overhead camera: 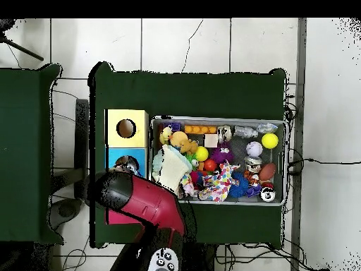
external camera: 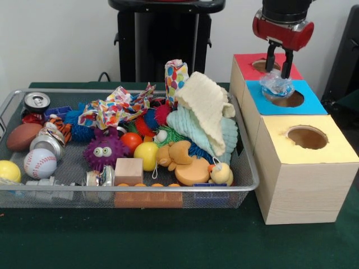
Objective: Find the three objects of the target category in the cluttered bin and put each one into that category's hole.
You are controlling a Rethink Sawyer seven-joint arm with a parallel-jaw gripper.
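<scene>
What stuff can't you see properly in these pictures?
- Red box: in the overhead view the arm covers it; in the front view the gripper hides part of its hole.
- Blue box's hole: partly hidden in the front view by crinkly clear plastic.
- Things under the cream cloth in the wire basket: buried in both views.
- Robot arm: cut off by the front view's top edge.

The tabletop [external camera: 168, 241] is covered in dark green cloth. Two things are carried directly on it: the wire mesh bin [external camera: 247, 185], heaped with toys, and just beside it a row of three wooden boxes [external camera: 303, 185] topped yellow, blue and red.
</scene>
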